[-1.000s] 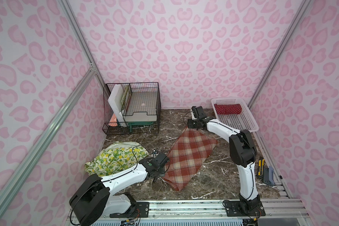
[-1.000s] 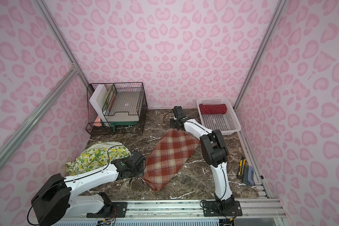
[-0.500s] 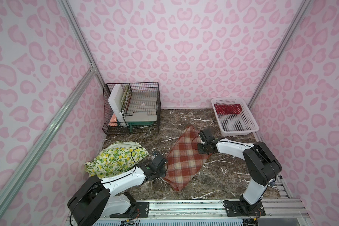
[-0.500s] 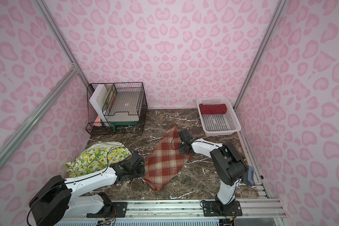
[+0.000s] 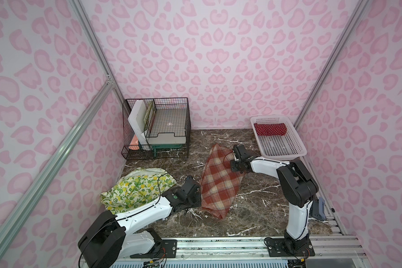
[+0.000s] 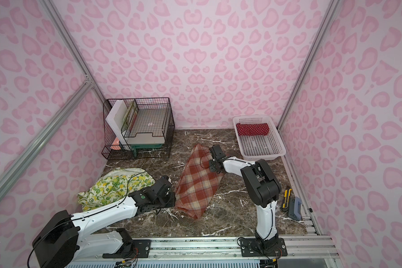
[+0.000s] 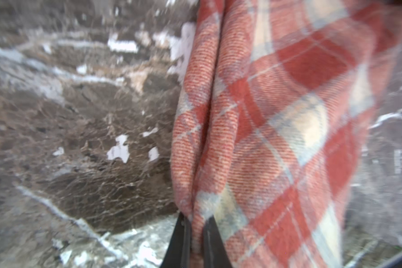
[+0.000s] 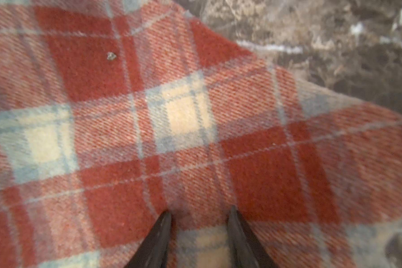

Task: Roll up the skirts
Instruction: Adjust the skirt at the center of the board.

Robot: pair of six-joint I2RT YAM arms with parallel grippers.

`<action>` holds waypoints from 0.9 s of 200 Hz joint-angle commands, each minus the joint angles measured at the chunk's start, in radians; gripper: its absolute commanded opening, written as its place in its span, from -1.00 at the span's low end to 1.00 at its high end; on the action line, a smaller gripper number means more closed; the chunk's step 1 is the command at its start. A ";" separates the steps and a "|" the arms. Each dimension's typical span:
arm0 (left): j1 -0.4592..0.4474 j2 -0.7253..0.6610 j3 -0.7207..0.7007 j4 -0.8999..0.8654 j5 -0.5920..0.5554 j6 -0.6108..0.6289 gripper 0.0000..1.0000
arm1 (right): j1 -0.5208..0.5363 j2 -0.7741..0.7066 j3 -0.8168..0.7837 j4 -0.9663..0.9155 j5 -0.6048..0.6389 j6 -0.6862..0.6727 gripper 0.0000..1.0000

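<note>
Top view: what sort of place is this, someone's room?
Likely a robot test booth, not a home: pink patterned walls on metal framing box in a marble tabletop, two arms are mounted on a rail at its front, and a plaid skirt lies on it.

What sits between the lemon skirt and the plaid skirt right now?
The left gripper and its wrist, shut on the plaid skirt at its edge; the rest is bare marble tabletop. Both top views show it.

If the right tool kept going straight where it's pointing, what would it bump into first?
Probably the plaid skirt: the right tool points right at it, though I can't tell if it touches yet.
</note>
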 commanded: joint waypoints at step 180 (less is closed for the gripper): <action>-0.028 -0.004 0.039 -0.154 0.001 -0.254 -1.00 | 0.989 -0.699 -0.556 0.000 0.428 0.130 0.63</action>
